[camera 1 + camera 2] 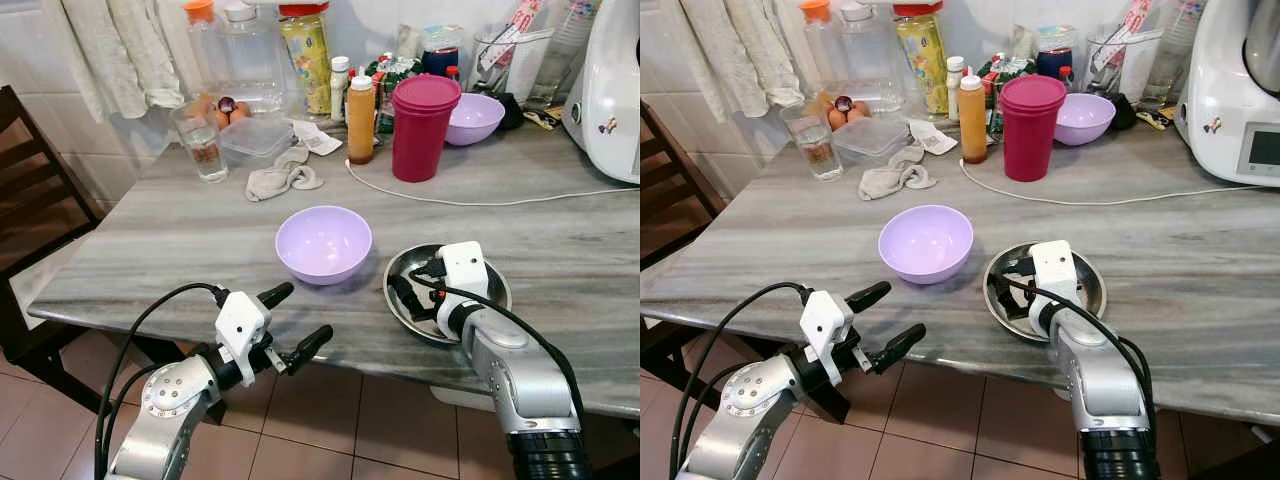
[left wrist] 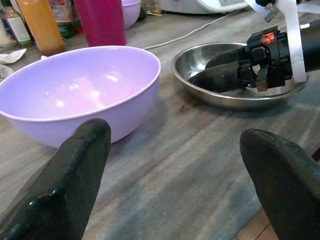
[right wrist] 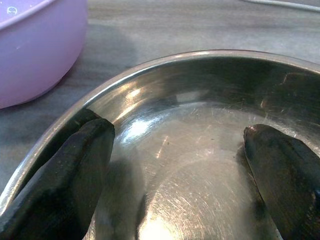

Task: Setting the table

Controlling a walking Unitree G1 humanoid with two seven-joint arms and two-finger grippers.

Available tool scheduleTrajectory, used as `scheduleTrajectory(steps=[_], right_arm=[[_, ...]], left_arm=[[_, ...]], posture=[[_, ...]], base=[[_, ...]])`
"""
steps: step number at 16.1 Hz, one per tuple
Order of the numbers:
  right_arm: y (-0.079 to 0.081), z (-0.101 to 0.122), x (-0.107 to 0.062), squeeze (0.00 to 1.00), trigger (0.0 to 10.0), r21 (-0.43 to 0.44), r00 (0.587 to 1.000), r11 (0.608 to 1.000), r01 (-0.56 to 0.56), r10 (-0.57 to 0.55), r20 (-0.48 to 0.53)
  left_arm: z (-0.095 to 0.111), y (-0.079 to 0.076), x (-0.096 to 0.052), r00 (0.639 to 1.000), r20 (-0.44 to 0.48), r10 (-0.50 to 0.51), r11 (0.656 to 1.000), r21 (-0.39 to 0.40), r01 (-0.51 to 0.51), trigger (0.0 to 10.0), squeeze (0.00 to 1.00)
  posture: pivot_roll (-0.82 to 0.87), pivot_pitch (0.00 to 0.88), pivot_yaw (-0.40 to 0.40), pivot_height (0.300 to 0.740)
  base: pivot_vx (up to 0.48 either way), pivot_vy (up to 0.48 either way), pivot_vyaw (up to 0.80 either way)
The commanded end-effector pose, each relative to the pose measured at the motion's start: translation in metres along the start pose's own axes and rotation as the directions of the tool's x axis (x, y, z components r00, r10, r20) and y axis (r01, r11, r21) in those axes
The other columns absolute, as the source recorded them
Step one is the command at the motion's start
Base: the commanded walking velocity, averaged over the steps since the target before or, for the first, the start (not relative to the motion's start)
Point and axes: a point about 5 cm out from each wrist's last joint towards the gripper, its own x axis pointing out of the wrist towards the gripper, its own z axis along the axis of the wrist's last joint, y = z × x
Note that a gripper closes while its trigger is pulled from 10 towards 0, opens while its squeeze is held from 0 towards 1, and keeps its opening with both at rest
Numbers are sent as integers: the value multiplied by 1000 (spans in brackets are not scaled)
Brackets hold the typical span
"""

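A lilac bowl [image 1: 323,243] stands empty near the middle of the grey marble table [image 1: 180,240]. To its right lies a shallow steel dish [image 1: 498,283]. My right gripper [image 1: 412,283] is open, and both fingers reach down inside the dish. In the right wrist view one finger [image 3: 75,165] rests close to the dish's inner rim [image 3: 165,60]. My left gripper [image 1: 303,315] hovers open at the table's front edge, just in front of the lilac bowl [image 2: 80,90], holding nothing.
Along the back stand a magenta tumbler [image 1: 423,125], an orange bottle [image 1: 361,120], a second lilac bowl [image 1: 472,118], a glass [image 1: 203,148], a crumpled cloth [image 1: 283,178] and jars. A white cable [image 1: 480,198] crosses the table. A white appliance [image 1: 610,90] sits far right and a dark chair [image 1: 30,200] left.
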Motion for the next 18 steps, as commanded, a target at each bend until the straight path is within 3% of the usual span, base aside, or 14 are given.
scheduleTrajectory(steps=[1,14,18], right_arm=[[6,-3,4,0,10000,9,999,1000,-26,26,-25],[24,13,14,0,10000,32,992,992,-119,117,44],[27,11,18,0,10000,24,992,992,-127,126,25]], left_arm=[[1,0,-1,1000,-9,-13,1000,24,13,10000,0],[-1,-3,1,1000,-14,-13,1000,17,13,10000,0],[-1,-3,3,1000,-13,-14,1000,17,14,10000,0]], posture=[[-277,51,106,740],[-279,53,99,740],[-284,52,99,740]], base=[[0,0,0],[0,0,0],[0,0,0]])
